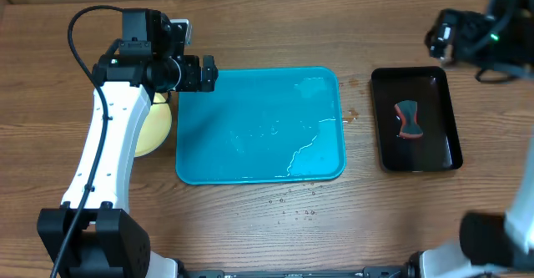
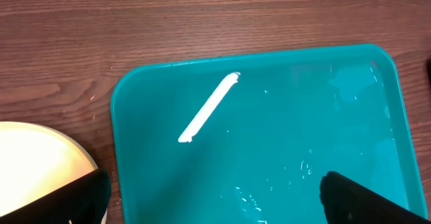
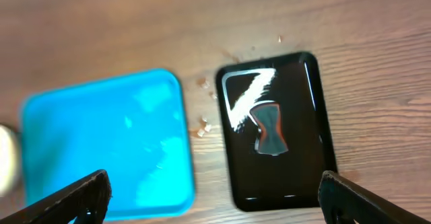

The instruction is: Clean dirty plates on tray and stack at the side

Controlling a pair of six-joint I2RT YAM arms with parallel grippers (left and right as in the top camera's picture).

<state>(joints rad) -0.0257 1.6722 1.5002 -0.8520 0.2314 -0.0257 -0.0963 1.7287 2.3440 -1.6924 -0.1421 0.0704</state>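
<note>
The teal tray [image 1: 259, 128] lies at the table's middle, wet and with no plates on it; it also shows in the left wrist view [image 2: 269, 130] and the right wrist view [image 3: 101, 143]. A pale yellow plate [image 1: 154, 123] sits on the table left of the tray, partly under my left arm, and shows in the left wrist view [image 2: 34, 163]. I cannot tell how many plates are stacked there. My left gripper [image 1: 207, 73] is open and empty over the tray's back left corner. My right gripper [image 1: 442, 36] is open and empty, high at the back right.
A narrow black tray [image 1: 415, 119] stands right of the teal tray, holding a grey and red sponge [image 1: 407, 119]. Water drops lie on the wood in front of the teal tray [image 1: 296, 203]. Small splashes of water lie between the two trays [image 1: 352, 115].
</note>
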